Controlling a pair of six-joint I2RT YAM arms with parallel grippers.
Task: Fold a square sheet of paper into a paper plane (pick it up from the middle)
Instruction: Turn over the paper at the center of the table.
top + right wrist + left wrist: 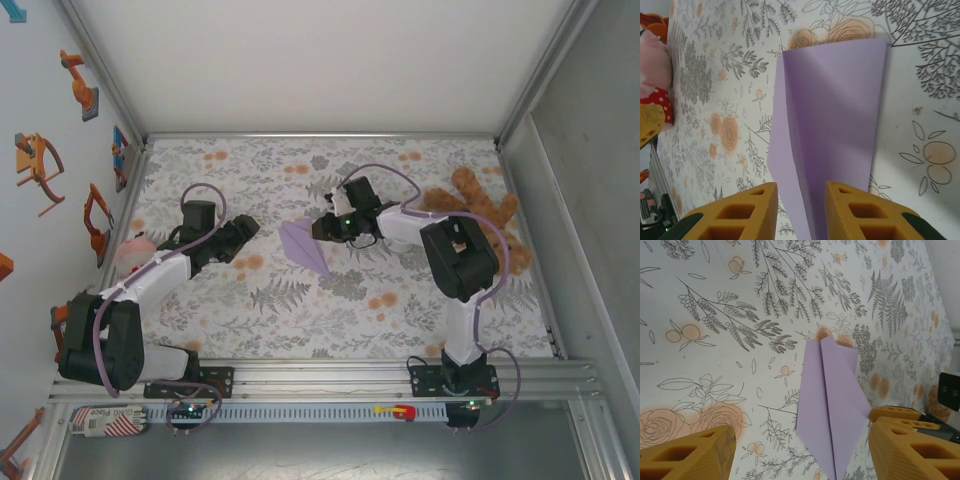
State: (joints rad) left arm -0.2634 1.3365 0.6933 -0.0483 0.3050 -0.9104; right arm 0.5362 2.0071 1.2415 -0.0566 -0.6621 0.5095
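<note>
The left gripper (pixel 243 230) has its two orange ribbed fingers (pixel 690 455) spread wide apart with nothing between the pads. It hovers over the flower-patterned tablecloth (pixel 300 310), aimed at the narrow, pointed lavender paper plane (pixel 832 405). In its wrist view the plane's tip points back toward the gap between the fingers, and the notched wide end lies farther off.

The right gripper (pixel 322 228) has its orange fingers (pixel 735 215) only a little apart. The plane's centre crease (pixel 805 165) runs down into that slim gap. The pads do not appear to press on the paper, so the jaws look parted rather than clamped.

At the near edge of the table, both arm bases sit on a metal rail (pixel 320 372). Further in, around the middle of the tablecloth, the paper plane (pixel 303 247) lies between the two grippers. It is just beside the right gripper and well apart from the left one, with its sharp tip toward the near right.

A pink plush toy (pixel 130 252) with a red dotted patch sits by the left arm near the left wall. A brown fuzzy teddy bear (pixel 485 210) lies behind the right arm, toward the far right corner.
</note>
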